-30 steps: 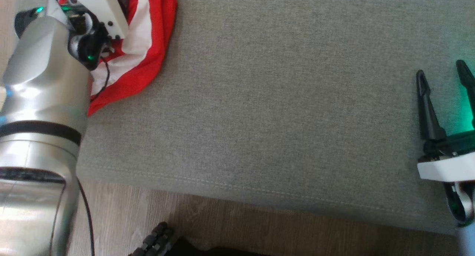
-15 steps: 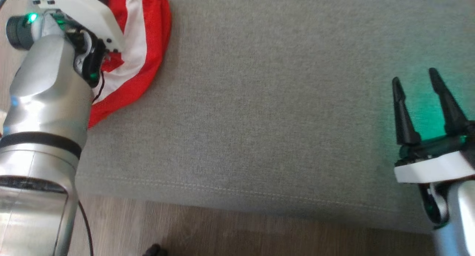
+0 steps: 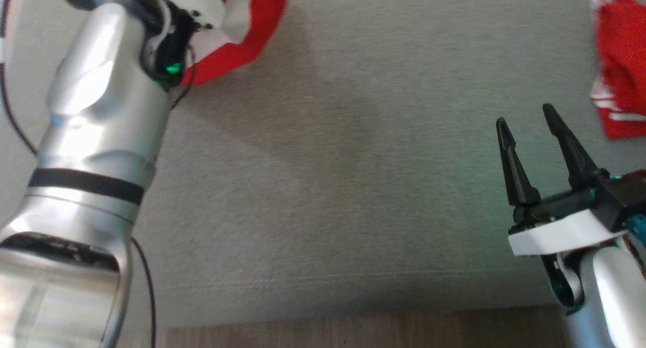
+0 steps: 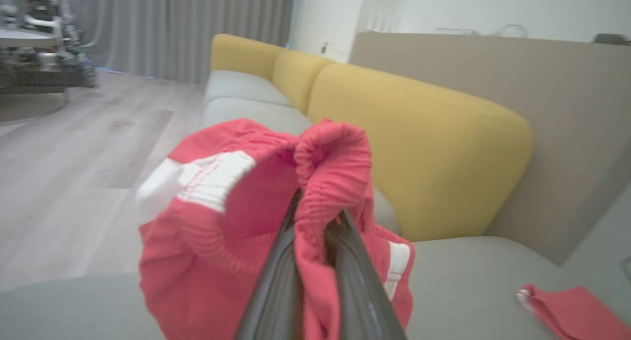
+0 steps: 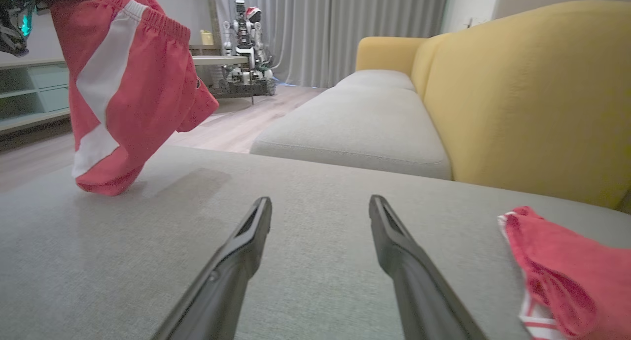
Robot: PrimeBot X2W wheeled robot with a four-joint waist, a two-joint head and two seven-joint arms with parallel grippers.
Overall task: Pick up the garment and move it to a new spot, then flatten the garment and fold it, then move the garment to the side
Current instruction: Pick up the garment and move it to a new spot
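1. Two fingers of the left hand point(image 4: 318, 207) are pinched tight on the waistband of the red shorts point(image 5: 148, 93).
2. The shorts hang from it, with their low end down at the grey sofa seat point(image 3: 353, 186).
3. The right hand point(image 3: 525, 117) has its fingers wide apart, near another red cloth point(image 3: 618, 80).

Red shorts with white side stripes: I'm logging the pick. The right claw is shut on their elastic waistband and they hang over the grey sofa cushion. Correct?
Wrong claw. The left wrist view shows the left claw shut on the elastic waistband of the red shorts with white side stripes; the right claw stands open and empty. They do hang over the grey sofa cushion.
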